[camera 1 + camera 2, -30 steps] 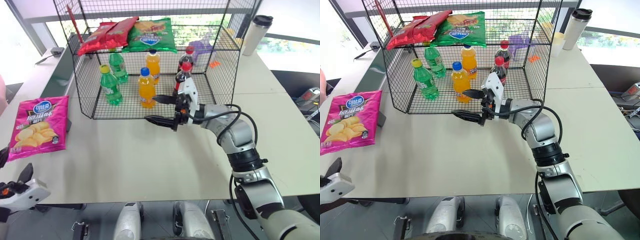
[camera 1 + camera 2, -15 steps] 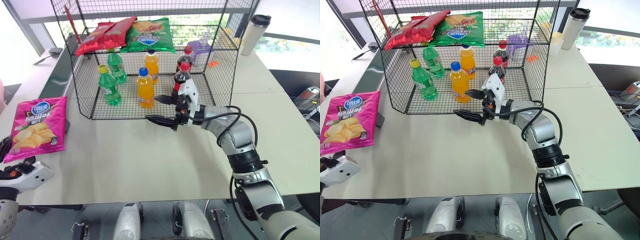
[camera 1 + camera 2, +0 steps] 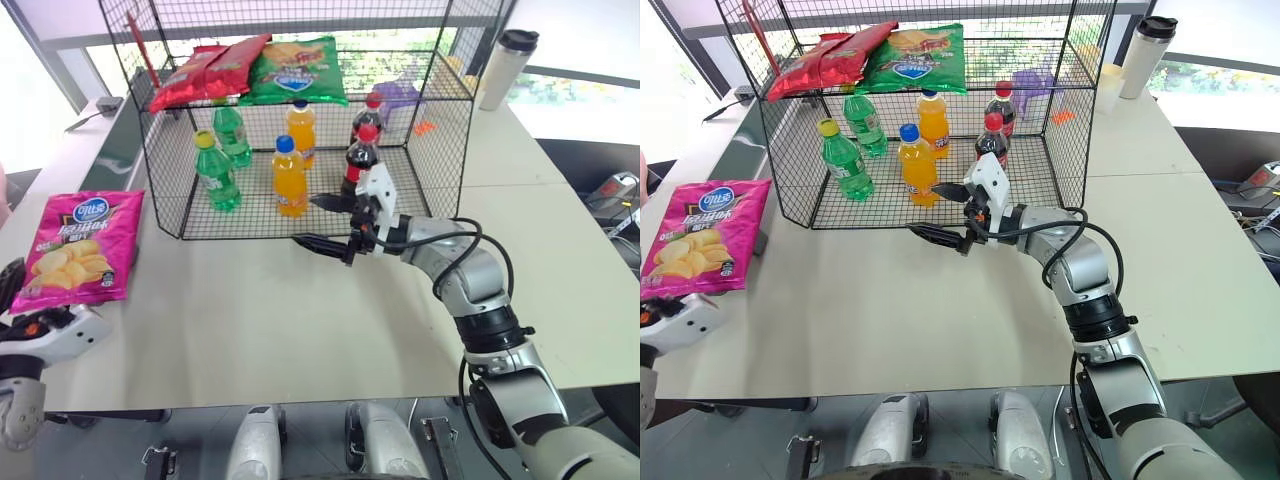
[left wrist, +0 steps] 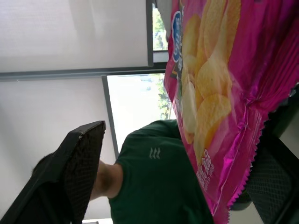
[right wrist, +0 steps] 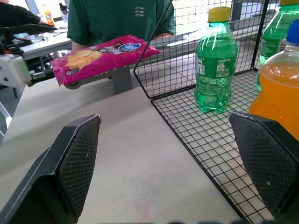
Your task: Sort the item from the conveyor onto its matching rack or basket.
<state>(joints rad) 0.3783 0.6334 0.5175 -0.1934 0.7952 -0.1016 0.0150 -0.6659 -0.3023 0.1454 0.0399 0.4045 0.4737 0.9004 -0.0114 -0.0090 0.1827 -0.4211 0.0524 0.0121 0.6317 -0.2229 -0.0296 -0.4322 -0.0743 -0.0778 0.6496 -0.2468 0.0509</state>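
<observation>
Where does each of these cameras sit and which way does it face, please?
Head stereo views: high, looking forward and down at the table, black wire cage and pink chip bag; both arms show.
Left wrist view: low, looking along the left gripper at the bag's printed front and a person's green shirt.
Right wrist view: along the open right gripper toward the bag; bottles beside.
Shared: the pink bag.

We see the pink chip bag [image 3: 83, 249] as glossy, crinkled foil, and the cage [image 3: 300, 140] as thin black wire mesh. The table [image 3: 280, 310] looks matt and smooth, the bottles [image 3: 291, 178] are clear shiny plastic, and the right gripper's pads [image 5: 77, 163] are finely textured black.
</observation>
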